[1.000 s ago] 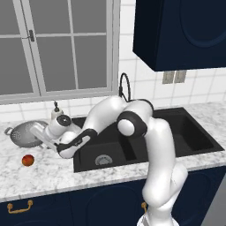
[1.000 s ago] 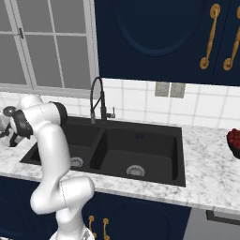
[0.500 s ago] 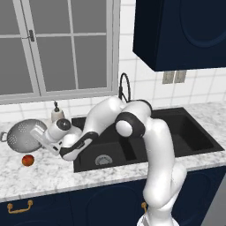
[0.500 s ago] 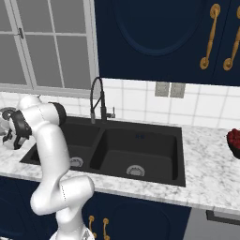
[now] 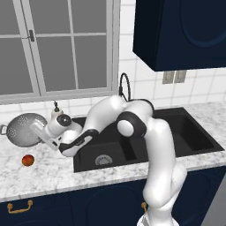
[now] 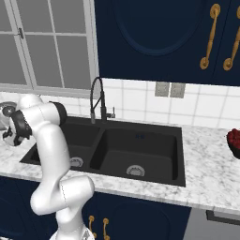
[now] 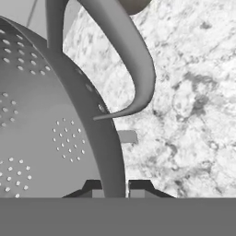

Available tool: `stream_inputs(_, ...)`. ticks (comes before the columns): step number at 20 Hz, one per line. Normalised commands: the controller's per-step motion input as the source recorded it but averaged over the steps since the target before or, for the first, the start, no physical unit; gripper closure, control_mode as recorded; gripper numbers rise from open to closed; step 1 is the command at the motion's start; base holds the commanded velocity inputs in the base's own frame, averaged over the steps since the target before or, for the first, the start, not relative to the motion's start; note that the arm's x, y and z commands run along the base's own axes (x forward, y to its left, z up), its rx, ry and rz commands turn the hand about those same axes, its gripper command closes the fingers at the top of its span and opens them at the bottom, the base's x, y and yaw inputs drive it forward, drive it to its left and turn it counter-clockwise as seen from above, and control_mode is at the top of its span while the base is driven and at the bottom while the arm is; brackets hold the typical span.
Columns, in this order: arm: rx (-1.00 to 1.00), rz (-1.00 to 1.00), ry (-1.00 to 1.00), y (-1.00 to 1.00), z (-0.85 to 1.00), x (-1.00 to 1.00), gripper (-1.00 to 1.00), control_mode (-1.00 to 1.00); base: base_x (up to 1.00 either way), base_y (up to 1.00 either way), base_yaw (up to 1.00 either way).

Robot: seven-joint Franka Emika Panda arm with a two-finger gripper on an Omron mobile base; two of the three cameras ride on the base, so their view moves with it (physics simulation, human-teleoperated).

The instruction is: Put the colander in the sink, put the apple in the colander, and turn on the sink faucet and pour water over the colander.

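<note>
Silver-grey metal, perforated: we log one colander (image 5: 23, 129), tipped up on its side held just above the marble surface (image 5: 39, 174) with its bowl facing out. The hand (image 5: 43, 135) is at the colander's rim. In the hand view the two dark fingertips (image 7: 139, 186) stand either side of the thin rim wall of the colander (image 7: 41, 124), with almost no gap left, so we read the hand as closed on the rim, just below one loop handle (image 7: 131, 64).

Handling, our judgement: a thin stiff metal bowl, probably light, smooth and rather slippery. A pinch on the rim sits off-centre, so the bowl may swing or pivot between the fingers when lifted. The rim beside the handle looks like a fair place to hold, since the handle root could stop it sliding sideways. It is not fragile.

Counts:
- colander: one, at the fingertips
- apple (image 5: 28, 160): one, red-orange, on the surface below and a little outward of the hand, apart from the colander
- sink (image 5: 145, 141): one, matte black, two basins, back along the arm from the hand; one drain (image 5: 103, 160) shows in the nearer basin in the left base view, two drains in the right base view
- sink faucet (image 6: 97, 101): one, black gooseneck, behind the sink; we see no water running
- soap bottle (image 5: 56, 111): one, just behind the hand
</note>
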Motion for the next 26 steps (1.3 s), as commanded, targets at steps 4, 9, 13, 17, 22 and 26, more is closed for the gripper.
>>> stream_inputs(4,0.0,0.0,0.01,-0.09,0.8,0.01,1.0,-1.0,0.0,0.0,0.0)
stream_inputs(9,0.0,-0.03,0.2,-0.26,0.72,-0.37,1.0,-1.0,0.0,0.0,0.0)
stream_inputs(13,0.0,-0.14,0.3,-0.48,0.57,-0.5,1.0,-1.0,0.0,0.0,0.0)
stream_inputs(17,0.0,-0.1,0.24,-0.68,0.65,-0.24,1.0,-1.0,0.0,0.0,0.0)
stream_inputs(22,0.0,-0.07,0.26,-0.76,0.66,-0.12,1.0,-1.0,0.0,0.0,0.0)
stream_inputs(26,0.0,-0.03,0.28,-0.71,0.65,-0.15,1.0,-1.0,0.0,0.0,0.0)
